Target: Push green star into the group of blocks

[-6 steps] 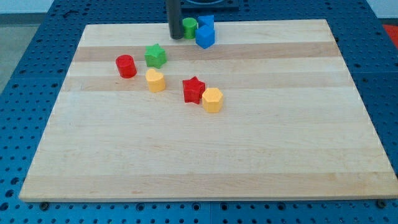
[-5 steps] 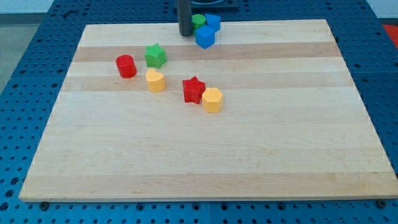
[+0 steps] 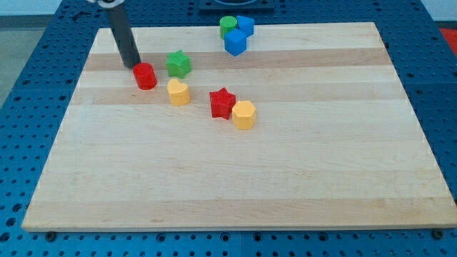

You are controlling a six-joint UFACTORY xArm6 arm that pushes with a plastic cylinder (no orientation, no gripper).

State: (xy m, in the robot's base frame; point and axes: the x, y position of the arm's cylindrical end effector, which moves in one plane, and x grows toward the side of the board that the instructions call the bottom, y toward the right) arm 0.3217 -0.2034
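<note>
The green star (image 3: 178, 63) lies on the wooden board (image 3: 235, 171) in the upper left part. My tip (image 3: 133, 66) is down on the board just up-left of the red cylinder (image 3: 145, 76), to the left of the green star with a gap between. A yellow block (image 3: 178, 92) sits just below the green star. A red star (image 3: 223, 103) and a yellow hexagonal block (image 3: 243, 114) touch each other near the middle.
A green cylinder (image 3: 228, 26) and two blue blocks (image 3: 235, 41) (image 3: 245, 24) cluster at the board's top edge. The board rests on a blue perforated table (image 3: 21, 107).
My tip has moved from beside the green cylinder at the top edge down and left to the red cylinder. The green cylinder and the blue triangle were nudged slightly right early on. The other blocks have not moved.
</note>
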